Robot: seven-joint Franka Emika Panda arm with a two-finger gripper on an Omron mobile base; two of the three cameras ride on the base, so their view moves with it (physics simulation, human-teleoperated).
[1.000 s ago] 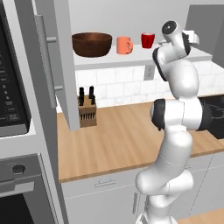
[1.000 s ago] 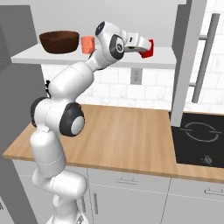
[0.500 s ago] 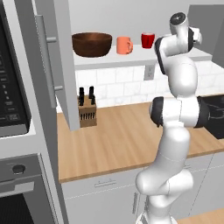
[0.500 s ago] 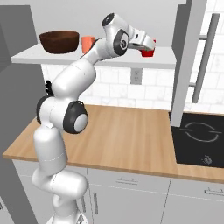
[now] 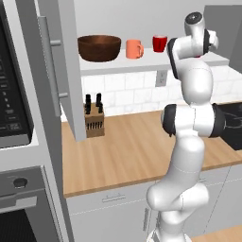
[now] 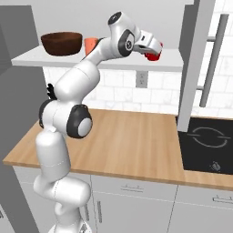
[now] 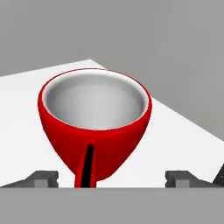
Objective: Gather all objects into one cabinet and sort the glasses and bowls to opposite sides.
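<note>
Cabinet shelf [image 6: 91, 61]: brown bowl [image 5: 99, 47], orange mug [image 5: 133, 48], red cup [image 5: 159, 43]. Second red cup [image 7: 94, 122] upright between my released end effector [image 7: 111, 178]; my arm mostly hides it in base views.

Pale shelf [image 5: 142, 61] carries bowl [image 5: 99, 47], mug [image 5: 134, 48], two red cups [image 5: 159, 43].

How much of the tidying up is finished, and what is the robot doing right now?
Done: the brown bowl sits at the left end of the cabinet shelf, with the orange mug and a red cup beside it. In hand: the gripper stands open around the second red cup, which rests upright on the shelf's right end. Left: pulling the arm away; the cups look grouped away from the bowl.
</note>
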